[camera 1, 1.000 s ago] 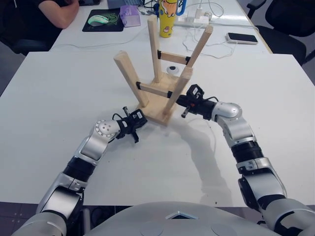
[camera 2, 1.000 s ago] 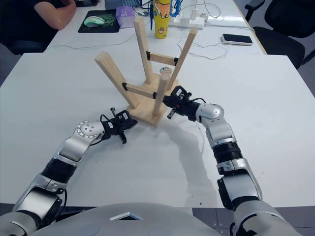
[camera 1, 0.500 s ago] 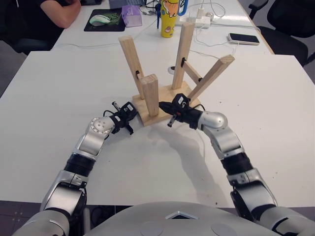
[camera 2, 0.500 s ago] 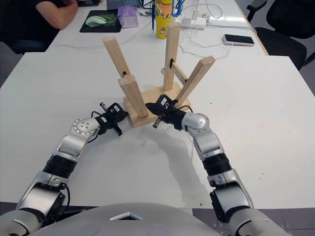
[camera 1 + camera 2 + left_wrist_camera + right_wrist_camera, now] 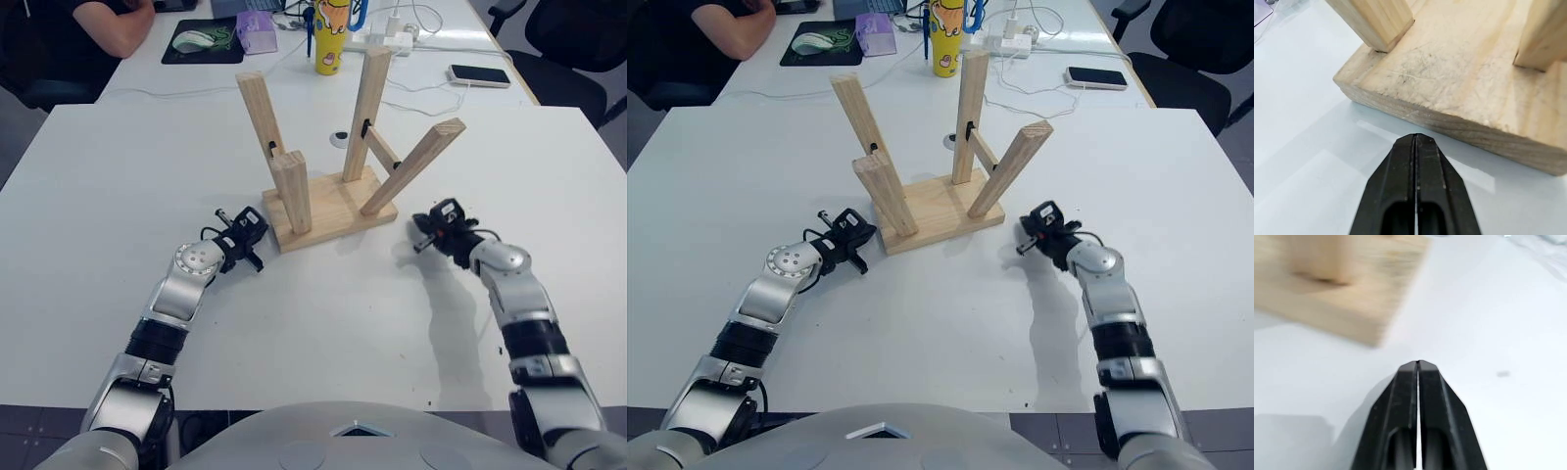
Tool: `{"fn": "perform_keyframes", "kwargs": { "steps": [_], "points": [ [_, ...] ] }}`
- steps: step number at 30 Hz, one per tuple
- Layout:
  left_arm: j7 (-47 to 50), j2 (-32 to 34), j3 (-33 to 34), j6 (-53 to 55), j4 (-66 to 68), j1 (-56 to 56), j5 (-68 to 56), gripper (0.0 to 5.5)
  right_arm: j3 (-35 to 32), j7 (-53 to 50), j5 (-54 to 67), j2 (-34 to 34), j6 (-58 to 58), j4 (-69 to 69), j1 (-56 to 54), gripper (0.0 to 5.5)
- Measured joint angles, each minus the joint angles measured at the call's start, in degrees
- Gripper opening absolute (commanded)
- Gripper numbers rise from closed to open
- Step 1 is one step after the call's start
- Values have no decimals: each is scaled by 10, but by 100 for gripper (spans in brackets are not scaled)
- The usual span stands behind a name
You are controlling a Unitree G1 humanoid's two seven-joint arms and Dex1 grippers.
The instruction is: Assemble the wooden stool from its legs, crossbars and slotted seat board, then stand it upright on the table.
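Shut black jaws, tips pressed together, aimed at the thick edge of the wooden seat board (image 5: 1459, 63), just short of it and not touching. Flat on the white bench (image 5: 1298, 122) ahead of the jaws. Beyond the jaws, corner leg (image 5: 1376, 19) seated at the board's corner, second leg (image 5: 1542, 34) off to the other side.

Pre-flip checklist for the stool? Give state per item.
1. Upright: the stool rests with its seat board flat on the table, legs up. Not ok.
2. Legs: four legs stand out of the seat board. Ok.
3. Crossbars: one crossbar spans the two legs on the robot's right; the other is mostly hidden. Cannot tell.
4. Left gripper: shut, just short of the seat board's edge, not touching. Not ok for a grasp.
5. Right gripper: shut, apart from the stool on its right side. Not ok for a grasp.
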Motion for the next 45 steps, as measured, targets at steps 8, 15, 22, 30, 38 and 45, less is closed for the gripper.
{"fn": "perform_keyframes", "kwargs": {
  "steps": [8,15,22,30,38,45],
  "points": [
    [-2,-20,-31,36,-41,12,1,0,37,7,-31,27,-74,121,-63,2],
    [-3,-14,-17,53,-77,41,-12,0,39,83,3,-8,-27,-35,38,2],
    [-3,-1,-6,55,-118,90,-21,0,31,86,25,-27,50,-193,145,2],
    [82,0,-7,2,-110,121,30,0,9,-4,12,-10,43,-229,205,2],
    [109,-4,-12,17,-182,195,45,0,10,-32,0,-12,40,-235,218,2],
    [75,-25,-36,71,-205,174,22,0,31,-2,17,-9,72,-276,226,2]
  ]
}}
